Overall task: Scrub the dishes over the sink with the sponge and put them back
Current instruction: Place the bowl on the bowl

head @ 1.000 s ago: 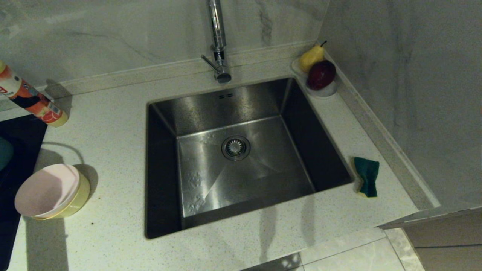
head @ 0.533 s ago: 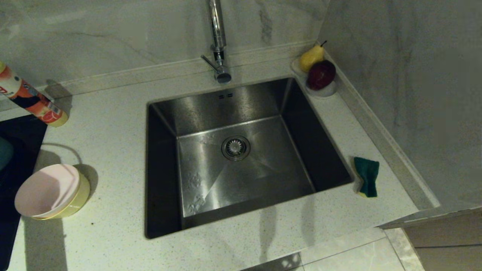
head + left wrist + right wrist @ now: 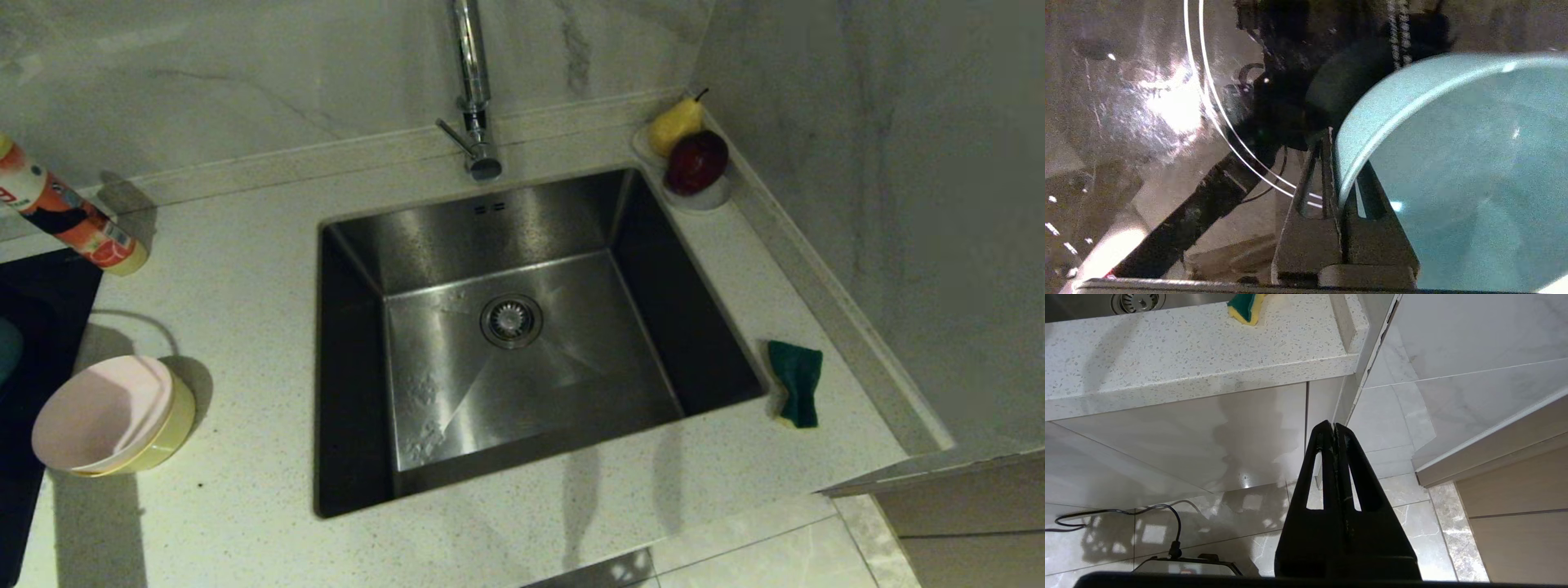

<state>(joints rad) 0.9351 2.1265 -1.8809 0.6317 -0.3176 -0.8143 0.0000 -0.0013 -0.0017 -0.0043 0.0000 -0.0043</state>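
A: Left hand (image 3: pixel 1337 163) status?
B: Closed on the rim of the light blue bowl (image 3: pixel 1453 163); one finger sits inside the rim, the other outside. Right hand (image 3: pixel 1334 428) is pressed shut on nothing, parked below the tabletop edge, pointing at the cabinet front.

A: Largest items first, head view, clock positions from the drain.
B: Tabletop (image 3: pixel 245 269), pale and speckled, surrounds the sink (image 3: pixel 351 392). Drain strainer (image 3: pixel 511 320) sits at the basin centre, with two overflow slots on the far wall. Faucet (image 3: pixel 473 90) stands at 12 o'clock.

A: Remaining dishes?
B: Pink bowl (image 3: pixel 102 416) is nested in the yellow bowl (image 3: pixel 167 441) at 8 o'clock, tilted, just beside a black cooktop (image 3: pixel 37 327).

A: Smaller items?
B: Orange bottle (image 3: pixel 69 220) at 10 o'clock. White fruit dish (image 3: pixel 710 198) at 1 o'clock holds a pear (image 3: pixel 674 124) touching a dark red fruit (image 3: pixel 696 162). Sponge (image 3: pixel 796 382) lies at 4 o'clock, green face up, near the sink's right rim.
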